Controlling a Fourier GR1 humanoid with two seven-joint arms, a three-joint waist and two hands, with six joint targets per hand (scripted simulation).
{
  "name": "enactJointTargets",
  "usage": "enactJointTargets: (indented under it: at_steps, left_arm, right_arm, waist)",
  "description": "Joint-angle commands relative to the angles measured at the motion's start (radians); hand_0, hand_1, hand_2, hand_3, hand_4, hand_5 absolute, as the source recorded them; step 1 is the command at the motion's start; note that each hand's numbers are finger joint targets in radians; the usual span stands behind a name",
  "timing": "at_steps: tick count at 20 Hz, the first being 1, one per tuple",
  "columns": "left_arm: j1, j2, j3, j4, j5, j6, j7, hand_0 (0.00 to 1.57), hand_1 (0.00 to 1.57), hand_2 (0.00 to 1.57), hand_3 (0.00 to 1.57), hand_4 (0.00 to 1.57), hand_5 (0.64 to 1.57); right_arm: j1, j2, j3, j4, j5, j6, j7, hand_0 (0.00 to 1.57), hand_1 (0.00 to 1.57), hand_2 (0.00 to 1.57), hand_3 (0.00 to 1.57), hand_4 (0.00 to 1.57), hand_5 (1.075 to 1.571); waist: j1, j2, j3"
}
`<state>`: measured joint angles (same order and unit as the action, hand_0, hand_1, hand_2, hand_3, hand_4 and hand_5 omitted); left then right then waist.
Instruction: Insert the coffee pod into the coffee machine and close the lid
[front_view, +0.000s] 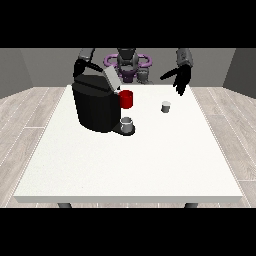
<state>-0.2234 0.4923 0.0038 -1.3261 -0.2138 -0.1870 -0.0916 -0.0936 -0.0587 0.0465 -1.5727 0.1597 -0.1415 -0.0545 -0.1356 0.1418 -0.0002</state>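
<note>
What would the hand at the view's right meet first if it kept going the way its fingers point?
The hand at the view's right points down towards the table. Going straight on, it would probably reach bare tabletop close to the small grey pod; depth is unclear.

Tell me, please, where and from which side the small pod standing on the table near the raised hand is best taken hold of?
Grip the coffee pod around its side wall, probably coming down from above. It stands upright and alone on the white table, apart from the coffee machine, and the hand at the view's right hovers above and behind it, fingers relaxed.
</note>
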Motion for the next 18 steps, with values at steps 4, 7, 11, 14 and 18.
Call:
enactJointTargets:
  at_steps: [4,7,11,14,18]
  left_arm:
    - [-0.13,0.026,0.008,0.234,-0.094,-0.019,-0.024,0.0,0.0,0.0,0.0,0.0,1.571]
    - [-0.135,-0.003,-0.041,0.247,-0.16,-0.005,-0.044,0.0,0.0,0.0,0.0,0.0,1.571]
    - [-0.19,-0.001,-0.039,0.35,-0.219,0.024,-0.076,0.0,0.0,0.0,0.0,0.0,1.571]
    - [-0.225,-0.042,-0.043,0.352,-0.259,0.088,-0.07,0.26,0.26,0.59,0.25,0.0,1.571]
    - [-0.282,-0.046,-0.047,0.452,-0.34,0.162,-0.118,0.94,0.94,0.95,0.69,0.08,1.571]
  right_arm:
    - [-0.05,0.022,0.037,-0.05,0.013,0.008,0.093,0.0,0.0,0.0,0.0,0.0,1.571]
    - [-0.077,0.052,0.017,0.024,0.036,-0.049,0.069,0.0,0.0,0.0,0.0,0.0,1.571]
    - [-0.117,0.011,-0.004,0.027,0.026,-0.007,0.138,0.0,0.0,0.0,0.0,0.0,1.571]
    - [-0.094,0.035,-0.019,0.125,-0.024,-0.006,0.03,0.0,0.0,0.0,0.0,0.0,1.571]
    - [-0.102,0.058,0.062,0.105,0.015,-0.078,0.068,0.0,0.0,0.0,0.0,0.0,1.571]
  waist:
    - [-0.055,0.05,-0.0003]
    - [-0.003,0.056,0.0]
    - [-0.019,0.088,-0.0002]
    - [0.001,0.093,0.0004]
    - [-0.01,0.099,0.0]
